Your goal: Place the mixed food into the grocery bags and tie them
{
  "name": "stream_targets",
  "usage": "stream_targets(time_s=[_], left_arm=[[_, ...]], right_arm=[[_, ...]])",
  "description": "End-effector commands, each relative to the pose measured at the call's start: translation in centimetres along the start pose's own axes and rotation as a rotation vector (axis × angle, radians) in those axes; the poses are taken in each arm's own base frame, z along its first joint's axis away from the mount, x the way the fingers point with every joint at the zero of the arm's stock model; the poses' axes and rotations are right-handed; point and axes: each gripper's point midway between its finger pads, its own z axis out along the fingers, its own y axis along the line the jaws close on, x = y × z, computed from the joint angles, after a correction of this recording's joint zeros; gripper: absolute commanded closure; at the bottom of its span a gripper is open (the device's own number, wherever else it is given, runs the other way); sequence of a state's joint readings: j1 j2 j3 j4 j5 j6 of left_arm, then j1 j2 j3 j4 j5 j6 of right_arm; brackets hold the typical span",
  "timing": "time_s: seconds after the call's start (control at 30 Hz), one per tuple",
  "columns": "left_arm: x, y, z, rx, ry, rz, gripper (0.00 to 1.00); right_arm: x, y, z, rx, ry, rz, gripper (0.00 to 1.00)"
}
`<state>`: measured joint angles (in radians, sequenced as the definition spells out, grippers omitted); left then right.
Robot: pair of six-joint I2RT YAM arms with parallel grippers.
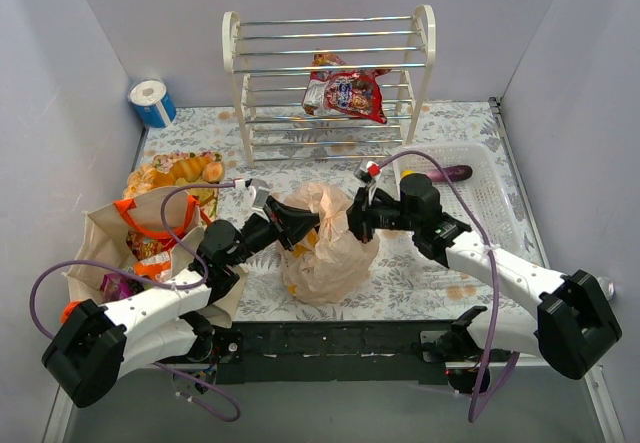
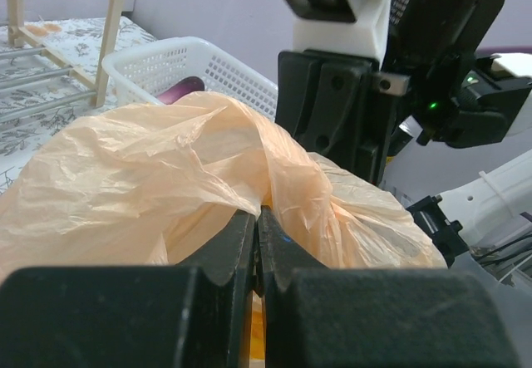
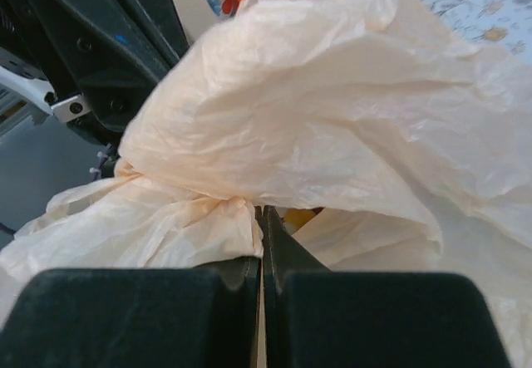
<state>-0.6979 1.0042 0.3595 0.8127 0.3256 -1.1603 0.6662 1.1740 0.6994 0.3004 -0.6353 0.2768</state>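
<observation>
The peach-orange plastic bag point(image 1: 330, 238) stands mid-table with its top bunched between both grippers; something yellow-orange shows inside it point(image 1: 293, 287). My left gripper point(image 1: 305, 221) is shut on the bag's left flap point(image 2: 199, 160). My right gripper point(image 1: 352, 215) is shut on its right flap point(image 3: 332, 110). The beige canvas tote point(image 1: 110, 248) with orange handles point(image 1: 150, 213) stands at the left, with packets and a purple item inside. A red snack packet point(image 1: 348, 93) lies on the rack.
A white wire shelf rack point(image 1: 330, 73) stands at the back. A white lattice basket point(image 1: 480, 188) at right holds a purple eggplant point(image 1: 447, 173). A plate of pastries point(image 1: 175, 173) sits back left, a blue-white roll point(image 1: 152, 103) behind it.
</observation>
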Motion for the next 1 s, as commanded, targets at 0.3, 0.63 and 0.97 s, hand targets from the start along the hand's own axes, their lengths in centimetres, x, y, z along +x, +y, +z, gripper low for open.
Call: stream_targets(time_s=[0.3, 0.63, 0.97], left_arm=[[0.4, 0.5, -1.0, -0.004, -0.088, -0.028, 1.0], [0.9, 1.6, -0.8, -0.054, -0.127, -0.047, 1.0], [0.7, 2.0, -0.9, -0.097, -0.162, 0.003, 1.0]], right_arm=[[0.1, 3.8, 0.8, -0.219, -0.112, 0.007, 0.89], [-0.2, 5.0, 1.3, -0.269, -0.156, -0.005, 0.71], [-0.5, 5.2, 1.2, -0.263, -0.194, -0.003, 0.46]])
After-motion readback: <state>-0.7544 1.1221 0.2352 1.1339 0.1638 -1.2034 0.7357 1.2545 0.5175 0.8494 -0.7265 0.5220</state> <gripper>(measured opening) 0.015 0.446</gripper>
